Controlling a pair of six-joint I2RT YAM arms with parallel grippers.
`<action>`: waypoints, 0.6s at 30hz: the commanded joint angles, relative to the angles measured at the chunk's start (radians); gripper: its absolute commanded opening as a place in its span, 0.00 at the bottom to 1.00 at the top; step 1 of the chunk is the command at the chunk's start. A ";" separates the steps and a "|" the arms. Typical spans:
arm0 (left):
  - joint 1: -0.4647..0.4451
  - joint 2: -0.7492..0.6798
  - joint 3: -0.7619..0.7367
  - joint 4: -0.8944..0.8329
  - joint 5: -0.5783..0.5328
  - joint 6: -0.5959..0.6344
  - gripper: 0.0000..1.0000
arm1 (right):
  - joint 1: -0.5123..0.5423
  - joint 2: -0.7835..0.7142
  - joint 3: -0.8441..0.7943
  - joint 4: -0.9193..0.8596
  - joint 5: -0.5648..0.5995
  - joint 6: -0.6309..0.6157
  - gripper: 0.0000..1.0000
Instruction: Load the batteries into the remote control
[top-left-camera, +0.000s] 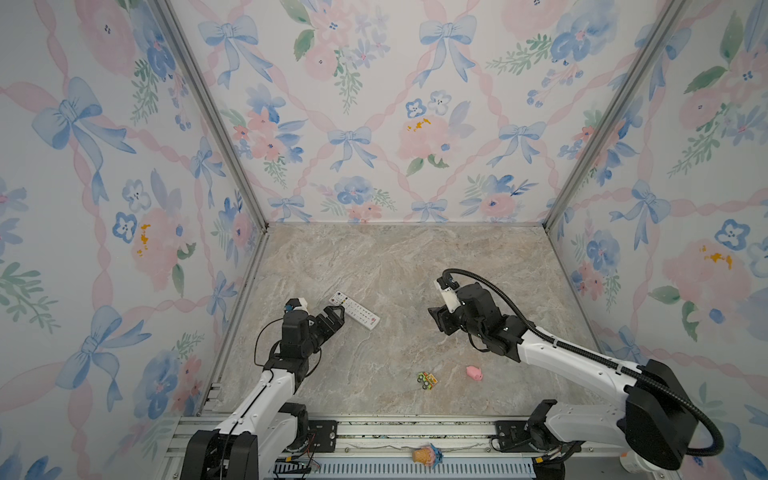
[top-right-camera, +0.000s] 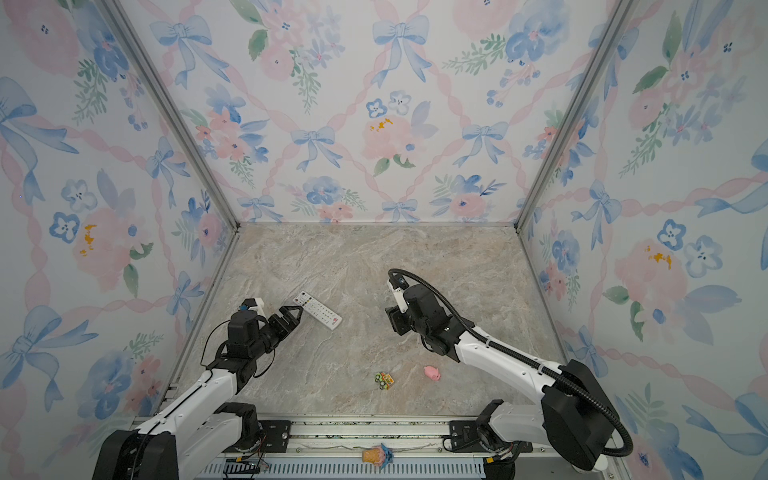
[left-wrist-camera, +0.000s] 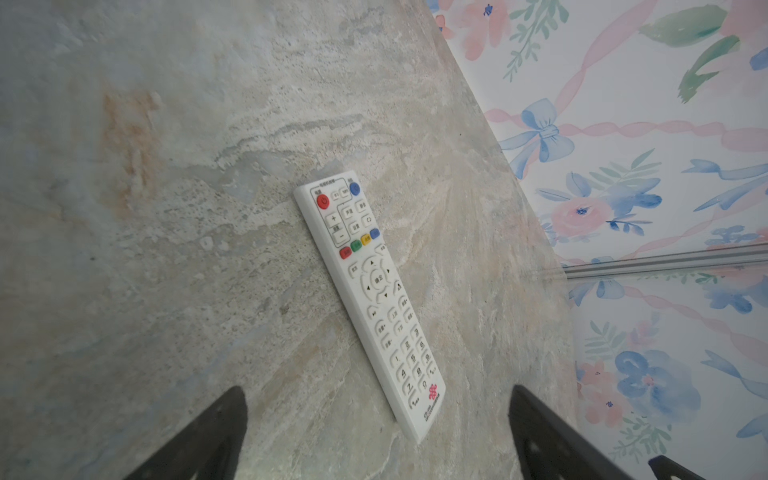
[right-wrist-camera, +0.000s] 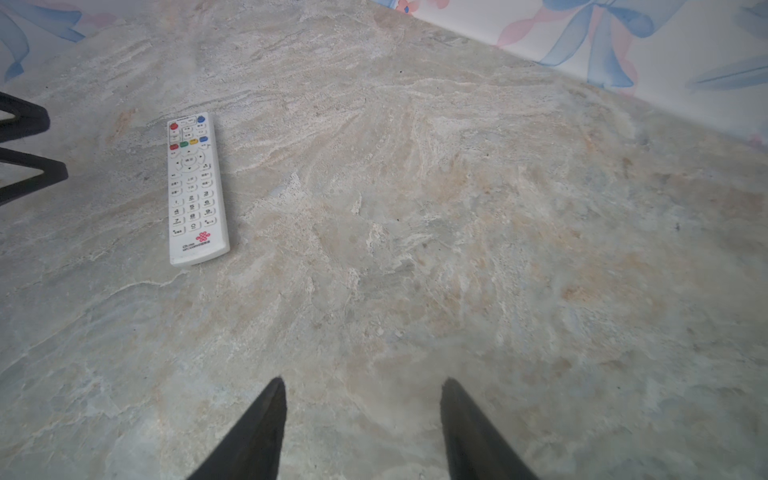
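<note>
The remote looks light, rigid and slick, best pinched across its narrow width; left gripper and right gripper both stand spread, empty.

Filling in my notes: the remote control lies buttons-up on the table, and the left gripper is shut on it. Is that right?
Not quite. The left gripper is open: the left wrist view shows its fingers spread wide, gripping nothing. The remote control does lie buttons-up on the table.
</note>
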 joint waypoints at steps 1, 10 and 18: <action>-0.001 0.012 0.034 -0.043 -0.051 0.087 0.98 | -0.050 -0.049 -0.037 -0.010 -0.011 0.018 0.63; -0.001 0.001 0.050 -0.084 -0.110 0.174 0.98 | -0.177 -0.125 -0.105 0.010 -0.021 0.033 0.75; -0.001 -0.005 0.060 -0.110 -0.165 0.230 0.98 | -0.265 -0.179 -0.186 0.065 -0.009 0.070 0.84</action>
